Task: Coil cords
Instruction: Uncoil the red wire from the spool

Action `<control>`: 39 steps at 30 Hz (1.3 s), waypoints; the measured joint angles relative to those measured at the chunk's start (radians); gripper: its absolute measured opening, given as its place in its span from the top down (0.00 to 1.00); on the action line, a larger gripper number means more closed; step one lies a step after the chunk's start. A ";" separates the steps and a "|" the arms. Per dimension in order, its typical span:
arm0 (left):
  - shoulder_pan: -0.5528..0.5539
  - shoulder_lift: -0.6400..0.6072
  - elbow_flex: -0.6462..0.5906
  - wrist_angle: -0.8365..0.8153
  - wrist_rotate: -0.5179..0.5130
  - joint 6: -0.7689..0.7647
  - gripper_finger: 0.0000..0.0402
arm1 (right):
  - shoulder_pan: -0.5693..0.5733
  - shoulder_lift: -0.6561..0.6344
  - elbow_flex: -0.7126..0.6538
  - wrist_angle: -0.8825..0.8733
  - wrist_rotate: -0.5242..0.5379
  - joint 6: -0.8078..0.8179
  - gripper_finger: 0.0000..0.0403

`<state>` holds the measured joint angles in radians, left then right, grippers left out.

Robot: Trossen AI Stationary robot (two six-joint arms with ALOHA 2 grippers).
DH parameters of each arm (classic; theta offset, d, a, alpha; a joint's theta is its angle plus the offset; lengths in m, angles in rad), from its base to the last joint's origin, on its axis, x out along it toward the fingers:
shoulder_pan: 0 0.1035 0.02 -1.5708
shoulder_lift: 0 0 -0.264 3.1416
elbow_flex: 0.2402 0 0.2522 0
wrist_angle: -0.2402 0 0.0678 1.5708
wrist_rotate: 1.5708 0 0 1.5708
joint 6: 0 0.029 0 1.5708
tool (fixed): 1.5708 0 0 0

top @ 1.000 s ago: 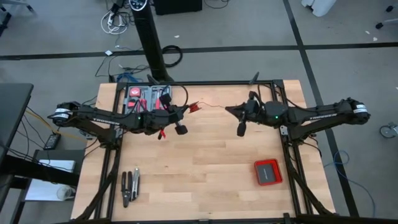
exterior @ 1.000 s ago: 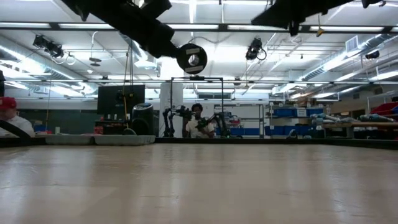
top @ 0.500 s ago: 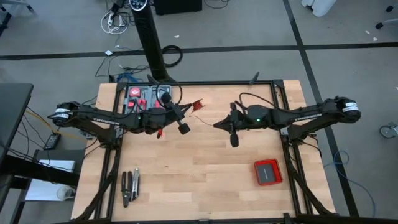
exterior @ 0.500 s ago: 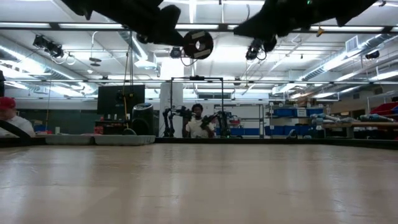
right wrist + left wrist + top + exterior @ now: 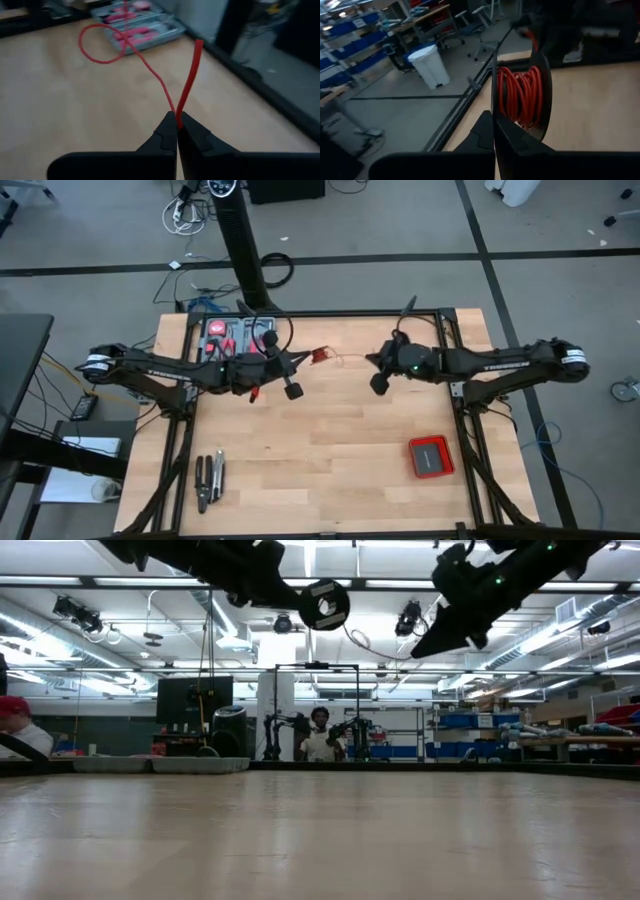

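The cord is a thin red wire, partly wound as a red coil (image 5: 519, 95) on a small black spool (image 5: 320, 357), held above the table's far middle. My left gripper (image 5: 306, 359) is shut on the spool. From the spool the wire (image 5: 345, 360) runs slack, with a loop (image 5: 100, 47), to my right gripper (image 5: 371, 362), which is shut on it just to the spool's right. In the low view the spool (image 5: 324, 603) and my right gripper (image 5: 422, 648) hang high above the tabletop. My left gripper pinches the spool's far flange at its rim between its two fingers, coming nearly level from the table's left. The spool is lifted clear of the table, its flanges standing on edge. My right gripper pinches the red wire (image 5: 178, 118) between its two fingertips, near the wire's free end, slanting down from the table's right. A short end (image 5: 195, 60) sticks out beyond the fingers. The long part leads away slack in a loop, clear of the table.
A tool tray (image 5: 236, 335) with red-handled tools sits at the far left of the table, behind my left arm. A flat red square box (image 5: 431, 456) lies near the right edge. Pliers (image 5: 208, 480) lie at the near left. The wooden tabletop (image 5: 320, 450) spreads below both grippers.
My right gripper swung toward the spool and the near edge, then drew back right. It now sits lower and tipped further down, and the wire between the two hangs in a slack loop. My left wrist turned, and the spool has swung slightly up in the low view.
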<state>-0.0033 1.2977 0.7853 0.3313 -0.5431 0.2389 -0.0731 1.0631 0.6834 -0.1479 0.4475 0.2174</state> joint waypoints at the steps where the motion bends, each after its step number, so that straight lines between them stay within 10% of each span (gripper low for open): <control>1: 0.002 -0.010 0.000 -0.008 -0.014 0.005 1.00 | 0.000 -0.021 0.000 -0.008 0.032 -0.001 1.00; 13: 0.014 -0.060 0.000 -0.166 -0.112 0.018 1.00 | 0.088 -0.158 0.000 0.166 0.135 -0.197 1.00; 34: 0.016 -0.060 0.000 -0.067 -0.133 -0.032 1.00 | 0.083 0.058 0.000 0.483 -0.574 -0.245 1.00; 39: 0.016 -0.060 0.000 -0.008 -0.108 -0.041 1.00 | 0.066 0.170 0.000 0.554 -0.603 -0.242 1.00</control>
<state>0.0132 1.2377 0.7853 0.3232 -0.6509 0.1984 -0.0075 1.2330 0.6834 0.4058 -0.1555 -0.0245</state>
